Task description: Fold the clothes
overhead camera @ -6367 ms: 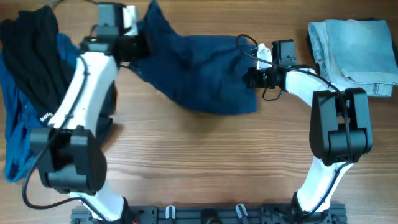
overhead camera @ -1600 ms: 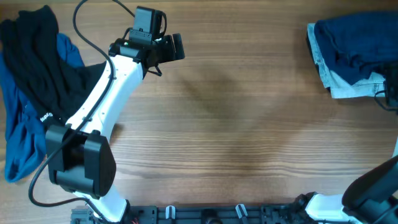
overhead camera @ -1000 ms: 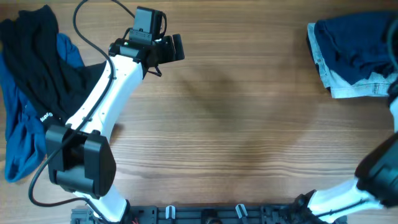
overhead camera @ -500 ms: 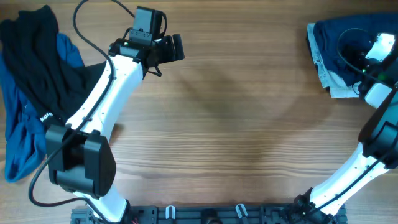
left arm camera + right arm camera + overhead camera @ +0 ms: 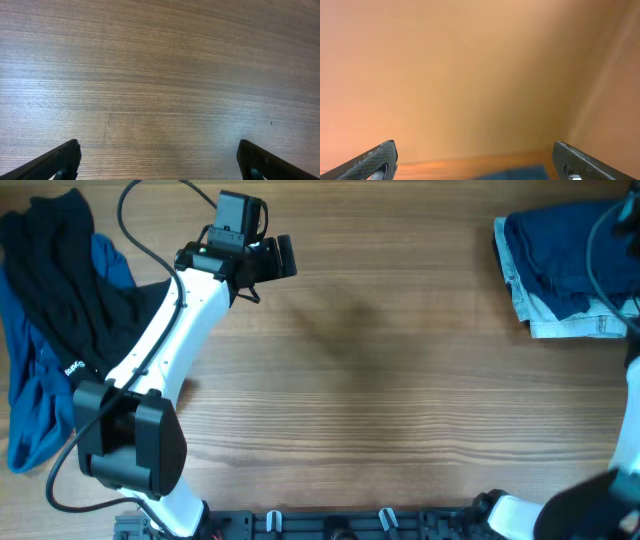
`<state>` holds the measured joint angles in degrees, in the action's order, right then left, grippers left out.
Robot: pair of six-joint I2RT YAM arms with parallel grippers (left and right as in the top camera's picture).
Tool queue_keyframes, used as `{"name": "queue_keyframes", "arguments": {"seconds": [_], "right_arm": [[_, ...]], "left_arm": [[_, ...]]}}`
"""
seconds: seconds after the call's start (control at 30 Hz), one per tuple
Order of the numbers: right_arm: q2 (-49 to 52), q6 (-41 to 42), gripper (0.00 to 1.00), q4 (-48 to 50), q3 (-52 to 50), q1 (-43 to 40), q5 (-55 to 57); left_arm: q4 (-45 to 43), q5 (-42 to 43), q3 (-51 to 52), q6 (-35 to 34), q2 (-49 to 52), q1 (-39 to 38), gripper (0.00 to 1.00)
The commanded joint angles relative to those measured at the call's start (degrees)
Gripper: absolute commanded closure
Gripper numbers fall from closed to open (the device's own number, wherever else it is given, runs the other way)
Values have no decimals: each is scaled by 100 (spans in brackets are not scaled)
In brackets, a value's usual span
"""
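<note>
The right arm (image 5: 632,410) is a blur, cut off at 3 o'clock. Its wrist view shows orange haze and a dark blue patch at the bottom, with the right gripper (image 5: 475,167) spread wide. The left gripper (image 5: 159,161) gapes over the grained wood table (image 5: 380,400). Crumpled navy shorts (image 5: 560,245) lie on pale denim (image 5: 570,325) at 2 o'clock. Limp black cloth (image 5: 60,260) overlaps blue cloth (image 5: 30,410) at 9 o'clock.

Left gripper (image 5: 158,146), right gripper (image 5: 475,146): jaws wide apart (left arm outstretched).
</note>
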<state>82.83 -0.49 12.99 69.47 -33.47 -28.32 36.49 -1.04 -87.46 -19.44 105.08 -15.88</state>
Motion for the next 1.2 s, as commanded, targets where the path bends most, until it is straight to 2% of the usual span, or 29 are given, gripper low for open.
{"name": "queue_keyframes", "arguments": {"seconds": [0.0, 0.03, 0.1, 0.17, 0.23, 0.37, 0.4, 0.43, 0.53, 0.6, 0.8, 1.17], "right_arm": [[-505, 981, 0, -153, 28, -7, -2055], [-577, 1257, 0, -144, 28, -7, -2323], [-656, 2334, 0, -96, 28, -7, -2852], [-649, 2920, 0, -125, 26, -7, -2898], [-647, 2889, 0, -120, 26, -7, -3005], [-649, 1185, 3, 140, 26, -7, -4356], [-647, 918, 0, 15, 26, -7, -4273], [-647, 1005, 0, -192, 26, -7, -3847], [-647, 1794, 0, -1139, 26, -7, -1947], [-647, 2002, 0, -1786, 26, -7, -874], [-616, 2006, 0, -2059, 26, -7, -505], [-612, 2015, 0, -3329, 26, -7, -509]], "left_arm": [[0, -55, 13, -55, -105, 24, 0], [0, -55, 13, -55, -105, 26, 0], [0, -55, 13, -55, -105, 24, 0], [2, -55, 13, -55, -105, 24, 0], [0, -55, 13, -55, -105, 24, 0], [2, -55, 13, -55, -105, 24, 0], [0, -55, 13, -55, -105, 24, 0], [2, -55, 13, -55, -105, 24, 0], [0, -55, 13, -55, -105, 24, 0], [2, -57, 13, -55, -107, 42, 0], [68, -55, 13, -55, -433, 24, 0], [68, -55, 13, -55, -2848, 24, 0]]}}
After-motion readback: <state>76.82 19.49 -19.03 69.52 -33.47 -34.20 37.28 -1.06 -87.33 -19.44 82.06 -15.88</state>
